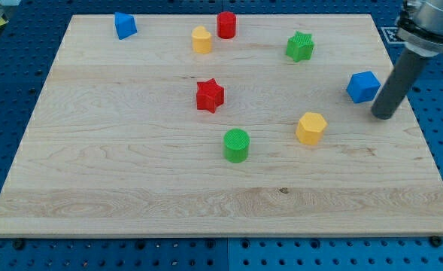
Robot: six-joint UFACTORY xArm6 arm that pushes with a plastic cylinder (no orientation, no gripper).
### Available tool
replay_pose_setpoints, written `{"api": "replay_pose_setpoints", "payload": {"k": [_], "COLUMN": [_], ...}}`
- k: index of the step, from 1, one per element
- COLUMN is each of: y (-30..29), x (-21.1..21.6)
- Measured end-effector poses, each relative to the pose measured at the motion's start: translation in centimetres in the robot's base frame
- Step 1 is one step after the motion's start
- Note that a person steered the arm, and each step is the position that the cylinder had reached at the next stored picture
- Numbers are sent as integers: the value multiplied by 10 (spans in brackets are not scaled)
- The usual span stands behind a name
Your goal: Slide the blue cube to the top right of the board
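Eight blocks on the bench [131, 188]. Nearest is the green cylinder [236, 145]. My tip [383, 115], a plain rod tool gripping nothing, stands just right of the blue cube [363, 86], mid-height at the view's right; contact unclear.

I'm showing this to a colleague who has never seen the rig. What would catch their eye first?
Probably the dark rod at the view's right, my tip resting just right of the blue cube. Next, the bright blocks scattered over the pale wooden board, with a red star near the middle and a green cylinder below it.
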State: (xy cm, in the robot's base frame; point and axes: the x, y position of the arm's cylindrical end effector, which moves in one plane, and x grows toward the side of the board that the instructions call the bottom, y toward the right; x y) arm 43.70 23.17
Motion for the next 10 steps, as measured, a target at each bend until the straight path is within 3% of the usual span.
{"api": "replay_pose_setpoints", "payload": {"k": [1,2,8,10], "y": [-41,-46,-11,-8], "x": [-22,-30,-8,-30]}}
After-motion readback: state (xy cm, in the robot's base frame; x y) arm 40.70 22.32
